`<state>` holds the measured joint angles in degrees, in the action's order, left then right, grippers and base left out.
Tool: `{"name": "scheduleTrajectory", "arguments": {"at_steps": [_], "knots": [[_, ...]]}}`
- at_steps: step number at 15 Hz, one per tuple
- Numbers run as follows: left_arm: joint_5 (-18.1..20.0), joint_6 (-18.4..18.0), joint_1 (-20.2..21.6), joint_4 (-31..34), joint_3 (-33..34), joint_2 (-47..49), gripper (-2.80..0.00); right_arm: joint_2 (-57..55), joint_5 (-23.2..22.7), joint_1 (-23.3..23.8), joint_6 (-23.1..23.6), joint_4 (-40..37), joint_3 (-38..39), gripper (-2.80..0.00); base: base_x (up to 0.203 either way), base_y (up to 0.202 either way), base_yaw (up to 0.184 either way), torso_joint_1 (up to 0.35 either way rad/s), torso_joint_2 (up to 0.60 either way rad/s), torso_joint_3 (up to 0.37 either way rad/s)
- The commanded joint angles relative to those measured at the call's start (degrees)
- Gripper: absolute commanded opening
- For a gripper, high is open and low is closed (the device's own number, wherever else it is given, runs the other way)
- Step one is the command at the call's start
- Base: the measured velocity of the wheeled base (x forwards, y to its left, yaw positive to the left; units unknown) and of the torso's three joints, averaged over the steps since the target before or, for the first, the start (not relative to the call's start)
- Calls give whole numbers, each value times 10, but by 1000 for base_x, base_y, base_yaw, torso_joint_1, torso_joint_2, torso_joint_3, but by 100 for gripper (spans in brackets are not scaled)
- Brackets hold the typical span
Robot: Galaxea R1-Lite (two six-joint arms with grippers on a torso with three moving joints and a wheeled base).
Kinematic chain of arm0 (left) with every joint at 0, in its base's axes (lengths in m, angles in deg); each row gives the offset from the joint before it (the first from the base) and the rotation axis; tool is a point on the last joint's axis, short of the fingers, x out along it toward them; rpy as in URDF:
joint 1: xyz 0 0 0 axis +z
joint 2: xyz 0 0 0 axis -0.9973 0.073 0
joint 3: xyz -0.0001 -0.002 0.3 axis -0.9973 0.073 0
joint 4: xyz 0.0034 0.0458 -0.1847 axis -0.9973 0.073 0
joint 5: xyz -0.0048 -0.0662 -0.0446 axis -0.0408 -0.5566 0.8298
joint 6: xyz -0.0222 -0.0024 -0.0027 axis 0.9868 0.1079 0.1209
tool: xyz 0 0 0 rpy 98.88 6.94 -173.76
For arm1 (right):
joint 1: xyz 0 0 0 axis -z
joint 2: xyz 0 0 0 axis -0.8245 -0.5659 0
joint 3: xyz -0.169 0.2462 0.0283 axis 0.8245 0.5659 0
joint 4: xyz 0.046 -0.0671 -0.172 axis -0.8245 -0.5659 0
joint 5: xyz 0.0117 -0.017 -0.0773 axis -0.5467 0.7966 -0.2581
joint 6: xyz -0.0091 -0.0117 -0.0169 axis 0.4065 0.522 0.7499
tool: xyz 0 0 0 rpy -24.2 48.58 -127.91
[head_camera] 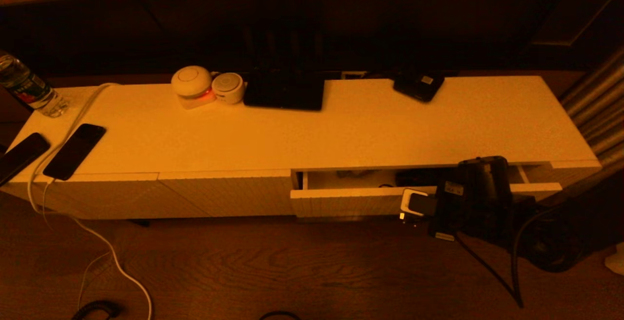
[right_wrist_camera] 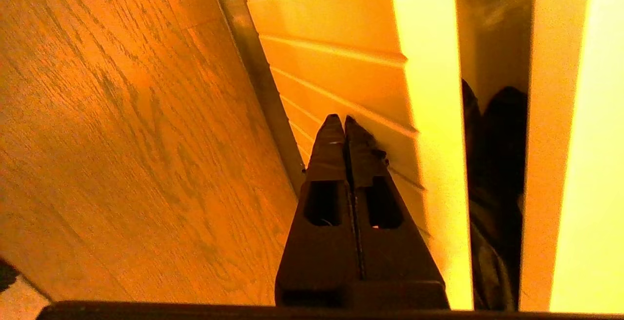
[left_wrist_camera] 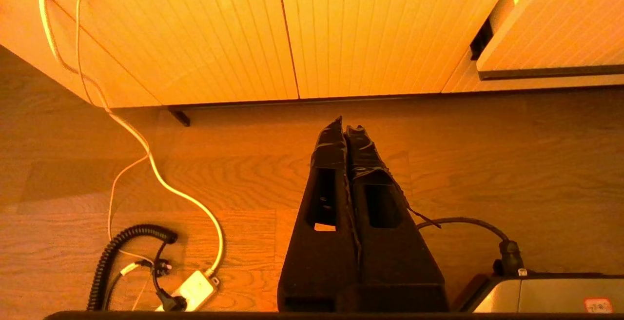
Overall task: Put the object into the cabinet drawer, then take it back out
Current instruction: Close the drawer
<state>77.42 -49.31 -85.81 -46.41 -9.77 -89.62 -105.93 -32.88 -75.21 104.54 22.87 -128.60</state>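
The cabinet drawer (head_camera: 351, 200) stands pulled partly out at the right end of the long white cabinet; its ribbed front also shows in the left wrist view (left_wrist_camera: 560, 32) and close up in the right wrist view (right_wrist_camera: 341, 56). Dark things (right_wrist_camera: 502, 130) lie inside it, seen through the gap; I cannot tell what they are. My right arm (head_camera: 477, 188) hangs over the drawer's front. The right gripper (right_wrist_camera: 344, 120) is shut and empty, its tips against the ribbed front near the lower edge. My left gripper (left_wrist_camera: 345, 125) is shut and empty above the wooden floor, apart from the cabinet.
On the cabinet top lie two phones (head_camera: 75, 150), a water bottle (head_camera: 27, 88), two round white devices (head_camera: 191, 83), a flat black slab (head_camera: 285, 90) and a small black box (head_camera: 419, 86). A white cable (head_camera: 97, 242) runs down to a plug strip (left_wrist_camera: 195, 288) on the floor.
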Motion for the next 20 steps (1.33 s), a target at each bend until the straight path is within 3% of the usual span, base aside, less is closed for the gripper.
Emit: {"name": "scheduleTrajectory", "arguments": {"at_steps": [1, 6, 20], "knots": [[0, 0, 0, 0, 0, 0, -280, -21, 0, 1, 3, 9, -10, -280, 0, 0, 0, 0, 0, 0], [0, 0, 0, 0, 0, 0, -280, -60, 0, 0, 0, 72, -41, -280, 0, 0, 0, 0, 0, 0], [0, 0, 0, 0, 0, 0, -280, -59, 21, 0, -3, 89, -69, -280, 0, 0, 0, 0, 0, 0]]}}
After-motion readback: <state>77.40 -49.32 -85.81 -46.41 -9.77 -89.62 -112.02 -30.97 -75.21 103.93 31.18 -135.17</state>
